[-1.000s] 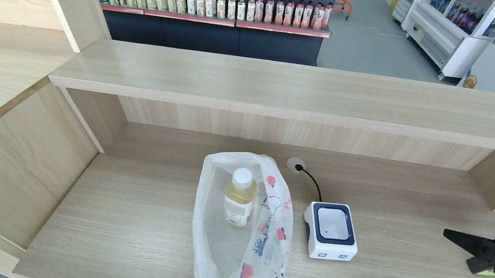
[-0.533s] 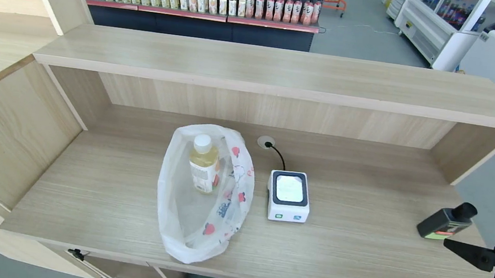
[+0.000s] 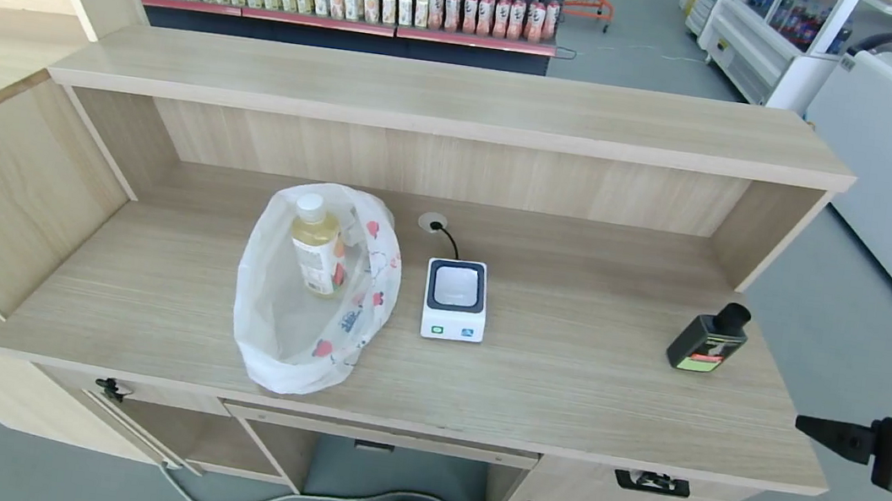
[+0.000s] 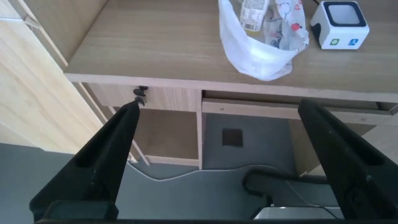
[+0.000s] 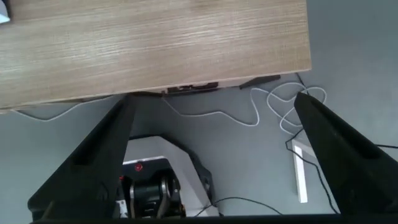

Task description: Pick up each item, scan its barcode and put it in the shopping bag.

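A white shopping bag (image 3: 312,302) with printed figures lies open on the wooden counter (image 3: 566,384), and a yellow drink bottle (image 3: 316,247) stands inside it. Right of the bag sits the white barcode scanner (image 3: 454,298). A dark bottle (image 3: 707,340) with a black cap stands near the counter's right end. My right gripper (image 3: 815,429) hangs off the counter's right front corner, below and right of the dark bottle, open and empty (image 5: 214,155). My left gripper (image 4: 217,162) is open and empty, in front of the counter and higher than its top, with the bag (image 4: 261,43) and scanner (image 4: 339,23) beyond it.
A raised shelf (image 3: 448,97) runs along the counter's back, with a side wall (image 3: 4,179) at the left. Drawers and an open cabinet (image 4: 168,130) sit under the counter. Cables (image 5: 280,106) lie on the floor. Store shelves and freezers stand behind.
The whole head view has pulled back from the counter, so the camera moved. The dark bottle and the counter's front edge have come into view. The bag, bottle and scanner keep their places.
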Robot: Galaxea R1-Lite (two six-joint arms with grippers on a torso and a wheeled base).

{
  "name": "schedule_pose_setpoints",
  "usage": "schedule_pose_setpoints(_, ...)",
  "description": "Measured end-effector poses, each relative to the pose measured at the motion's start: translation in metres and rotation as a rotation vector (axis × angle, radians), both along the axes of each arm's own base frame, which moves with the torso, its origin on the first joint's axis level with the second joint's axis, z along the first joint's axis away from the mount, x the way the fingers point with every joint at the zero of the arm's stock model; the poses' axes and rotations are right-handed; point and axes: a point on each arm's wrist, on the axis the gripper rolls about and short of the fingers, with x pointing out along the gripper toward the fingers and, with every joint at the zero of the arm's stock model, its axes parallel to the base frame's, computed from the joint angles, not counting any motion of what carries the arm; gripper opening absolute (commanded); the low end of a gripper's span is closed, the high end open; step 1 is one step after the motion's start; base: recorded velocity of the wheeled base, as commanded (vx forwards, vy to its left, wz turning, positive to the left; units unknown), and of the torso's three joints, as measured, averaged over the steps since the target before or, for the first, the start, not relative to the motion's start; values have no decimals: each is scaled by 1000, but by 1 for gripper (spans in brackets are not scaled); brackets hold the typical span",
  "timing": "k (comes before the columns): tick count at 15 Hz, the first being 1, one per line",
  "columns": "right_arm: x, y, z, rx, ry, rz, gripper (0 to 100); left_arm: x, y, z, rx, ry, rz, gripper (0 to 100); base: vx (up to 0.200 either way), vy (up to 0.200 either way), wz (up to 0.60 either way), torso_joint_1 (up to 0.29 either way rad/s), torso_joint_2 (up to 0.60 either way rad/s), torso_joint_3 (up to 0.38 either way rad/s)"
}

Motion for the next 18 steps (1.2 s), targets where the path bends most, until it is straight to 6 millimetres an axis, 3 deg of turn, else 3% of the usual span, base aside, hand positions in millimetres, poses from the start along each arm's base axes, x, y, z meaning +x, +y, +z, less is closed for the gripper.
schedule_pose_setpoints(2, 12, -1, 3, -6, 5, -3, 100, 0, 0, 0, 3, 0, 1, 100, 0, -100, 0, 4, -1, 1)
schedule_pose_setpoints(5, 28, -10, -1, -157, 55, 16, 100, 0, 0, 0, 4, 0, -1, 100, 0, -200, 0, -3, 1, 1)
schedule_pose_setpoints(8, 42, -17, -10, -270, 104, 34, 100, 0, 0, 0, 5, 2, -1, 100, 200, -200, 0, 7, 6, -1)
schedule_pose_setpoints(12, 75, -20, -17, -359, 58, 76, 100, 0, 0, 0, 3, 0, 1, 100, 0, 0, 0, 0, 0, 0)
schedule_pose_setpoints(15, 112, -9, -27, -357, 1, 168, 100, 0, 0, 0, 3, 2, -1, 100, 0, 0, 0, 0, 0, 0)
schedule_pose_setpoints(18, 129, 12, -44, -318, 24, 306, 100, 0, 0, 0, 3, 0, 0, 100, 0, 0, 0, 0, 0, 0)
